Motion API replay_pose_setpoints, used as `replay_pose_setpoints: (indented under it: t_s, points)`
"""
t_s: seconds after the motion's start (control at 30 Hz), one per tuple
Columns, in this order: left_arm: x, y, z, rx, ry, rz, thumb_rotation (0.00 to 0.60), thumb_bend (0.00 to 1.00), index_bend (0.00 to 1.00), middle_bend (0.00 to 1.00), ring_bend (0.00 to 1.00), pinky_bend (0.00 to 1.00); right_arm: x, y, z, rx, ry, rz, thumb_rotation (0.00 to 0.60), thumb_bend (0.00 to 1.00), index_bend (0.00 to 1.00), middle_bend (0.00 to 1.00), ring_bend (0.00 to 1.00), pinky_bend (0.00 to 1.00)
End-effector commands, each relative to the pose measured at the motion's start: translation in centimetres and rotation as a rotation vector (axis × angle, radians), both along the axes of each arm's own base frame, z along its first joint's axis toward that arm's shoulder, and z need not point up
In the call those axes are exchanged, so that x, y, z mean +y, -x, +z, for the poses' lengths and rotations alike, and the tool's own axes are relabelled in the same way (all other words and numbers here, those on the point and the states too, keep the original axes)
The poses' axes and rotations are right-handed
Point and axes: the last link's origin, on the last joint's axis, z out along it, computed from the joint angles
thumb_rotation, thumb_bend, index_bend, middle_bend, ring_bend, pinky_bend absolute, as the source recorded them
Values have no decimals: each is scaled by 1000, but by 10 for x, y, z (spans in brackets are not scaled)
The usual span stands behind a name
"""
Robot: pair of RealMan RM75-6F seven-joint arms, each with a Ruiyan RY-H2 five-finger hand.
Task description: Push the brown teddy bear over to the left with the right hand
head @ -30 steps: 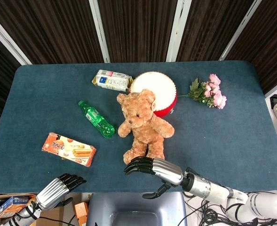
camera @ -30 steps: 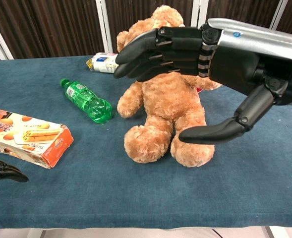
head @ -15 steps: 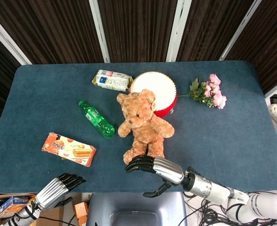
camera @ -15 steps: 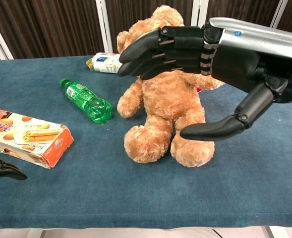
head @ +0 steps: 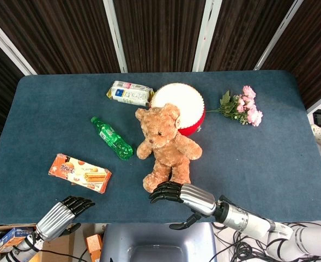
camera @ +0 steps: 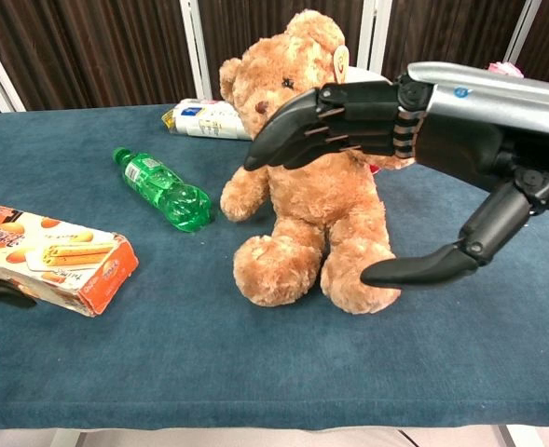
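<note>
the left hand (head: pixel 62 214) reaches over the near edge of the table (head: pixel 269 147), well left of the brown teddy bear (head: pixel 164 144), fingers extended and slightly bent with nothing in them. left of the bear lie an orange biscuit box (head: pixel 79 173) and a green bottle (head: pixel 112 138); a white snack packet (head: pixel 129 93) lies beyond and left of it. the bear sits mid-table with its back against a red and white drum (head: pixel 183 106). the right hand (head: pixel 183 197) hovers just on the near side of the bear's feet, released, fingers straight and pointing left, thumb spread below, holding nothing; contact with the bear cannot be told. right of the bear, pink flowers (head: pixel 243 108) lie by the drum.
</note>
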Motion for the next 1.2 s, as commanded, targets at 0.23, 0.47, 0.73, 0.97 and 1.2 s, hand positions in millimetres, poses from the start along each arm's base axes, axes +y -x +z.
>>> replay_pose_setpoints:
  t_s: [0.23,0.47,0.73,0.97,1.2]
  points:
    - [22,18,32,7,-216,150,600,281,214,252,239,335,8,26,22,56,323,-6,600,158,318,197,128,155]
    - [30,27,58,5,-347,275,600,280,248,252,239,340,19,49,38,151,537,-18,600,159,389,221,138,155]
    - [30,27,64,82,-492,254,600,280,276,254,239,340,0,74,49,305,847,-83,600,159,408,221,138,155]
    - [27,24,62,62,-467,248,600,280,286,255,238,340,-23,84,49,356,1035,-118,600,159,463,219,138,155]
    - [27,23,56,51,-396,251,600,279,308,255,238,342,-44,94,41,383,1205,-100,600,159,534,194,136,114]
